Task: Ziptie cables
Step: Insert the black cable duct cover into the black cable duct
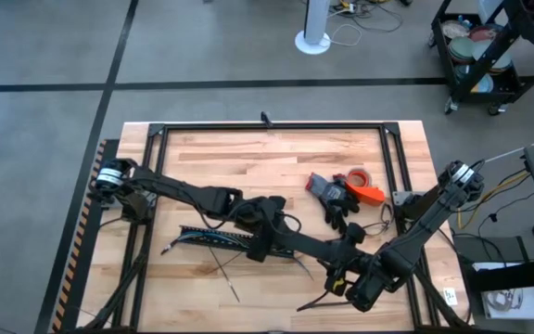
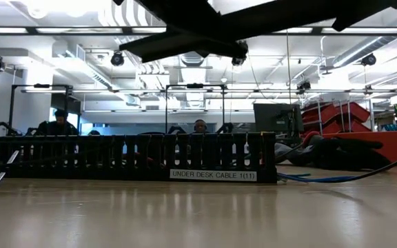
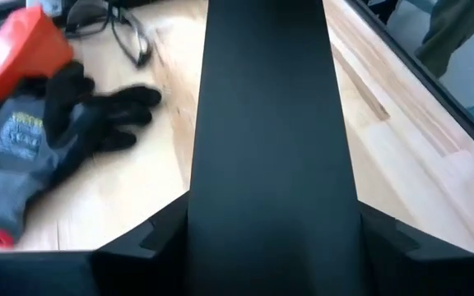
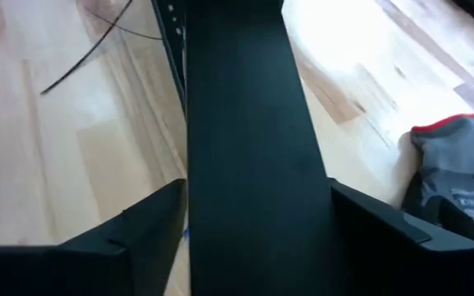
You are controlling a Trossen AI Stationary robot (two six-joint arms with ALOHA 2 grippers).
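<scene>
A long flat black cover strip (image 1: 313, 249) hangs above the table's middle, with one of my grippers at each end. My left gripper (image 1: 274, 237) is shut on its left end and my right gripper (image 1: 346, 272) on its right, nearer end. The black comb-toothed duct (image 1: 207, 237) lies on the table to the left, labelled on its side (image 2: 212, 174). Thin dark zipties (image 1: 233, 289) lie loose near the front; one (image 4: 81, 62) shows beside the duct. The cables (image 1: 378, 221) lie along the duct. My left gripper pinches the cover strip's two long edges (image 3: 197, 222) between its fingers, at the strip's left end. The fingers come level from the table's left and point along the strip. The strip (image 2: 205, 34) is lifted clear of the table. My right gripper pinches the cover strip's two long edges (image 4: 192, 205) at its right, nearer end. The fingers come from the table's right near side and point along the strip, which runs away toward the duct (image 4: 175, 33), clear of the wood.
Grey-and-black work gloves (image 1: 332, 197) lie right of centre, also seen in the wrist views (image 3: 39, 140) (image 4: 455, 181). An orange tape dispenser (image 1: 367, 192) and a red roll (image 1: 358, 175) sit beside them. A black frame (image 1: 272, 127) borders the tabletop. People sit in the room behind.
</scene>
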